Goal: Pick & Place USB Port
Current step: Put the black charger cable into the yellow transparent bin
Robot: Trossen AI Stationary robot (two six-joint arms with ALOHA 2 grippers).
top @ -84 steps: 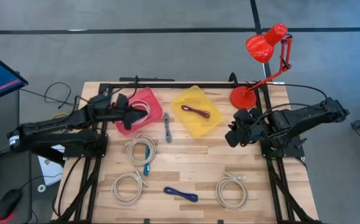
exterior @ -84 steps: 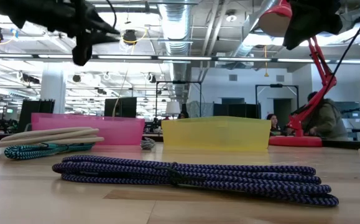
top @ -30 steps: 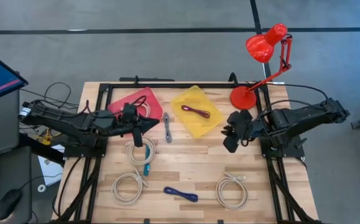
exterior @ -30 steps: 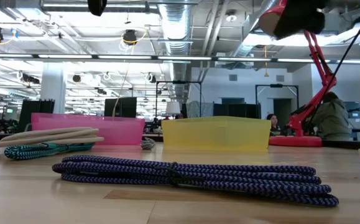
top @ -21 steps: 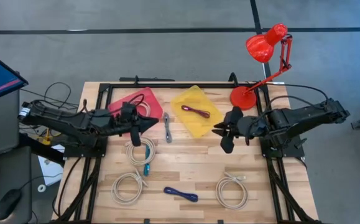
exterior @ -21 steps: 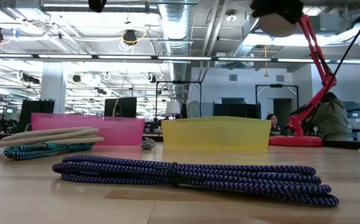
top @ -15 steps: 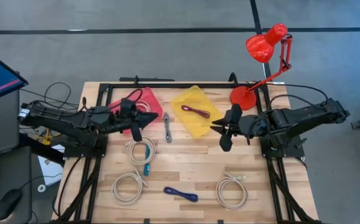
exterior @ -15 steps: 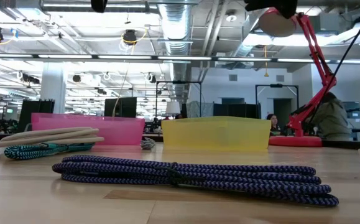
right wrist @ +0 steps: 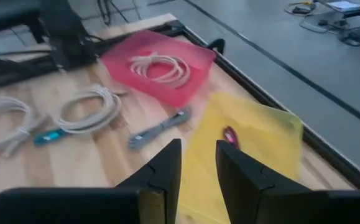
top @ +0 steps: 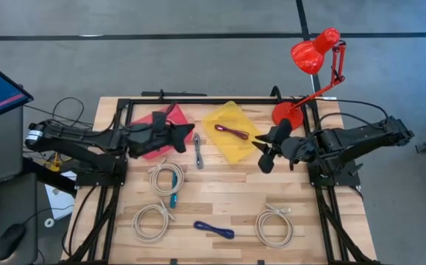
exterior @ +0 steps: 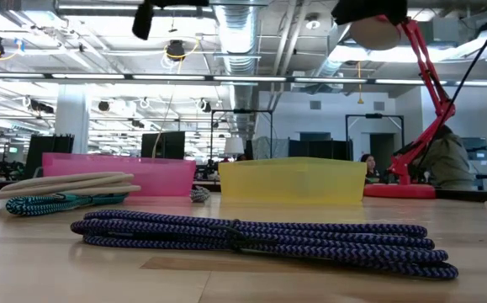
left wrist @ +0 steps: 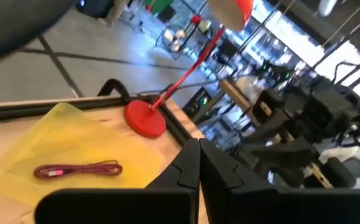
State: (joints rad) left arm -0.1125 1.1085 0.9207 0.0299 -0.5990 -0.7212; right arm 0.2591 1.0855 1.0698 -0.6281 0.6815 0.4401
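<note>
- Left gripper (top: pixel 189 133): raised off the wooden table (top: pixel 227 193), over the near edge of the shallow pink plastic tray (top: pixel 145 146). Jaws clenched, fingertips meeting in a point in the left wrist view; nothing between them.
- Right gripper (top: pixel 260 152): raised, just beside the right edge of the shallow yellow plastic tray (top: pixel 224 149). Jaws released, narrow gap visible between the fingers (right wrist: pixel 167 163) in the right wrist view; nothing held.
- Dark red USB cable (top: pixel 231 132), bundled: lying inside the yellow tray, apart from both grippers. Also seen in the left wrist view (left wrist: pixel 78 170).
- Coiled white cable (right wrist: pixel 161 66): inside the pink tray.
- Grey cable bundle (top: pixel 197 151): on the table between the two trays.
- White cable coil over a teal braided cable bundle: on the table, nearer than the pink tray.
- Dark blue braided cable bundle (top: pixel 214 230): near the front edge, between two further white coils (top: pixel 150 221) and (top: pixel 274 225). Fills the foreground of the low view (exterior: pixel 260 236).
- Red desk lamp (top: pixel 312 66): base on the far right corner of the table.
</note>
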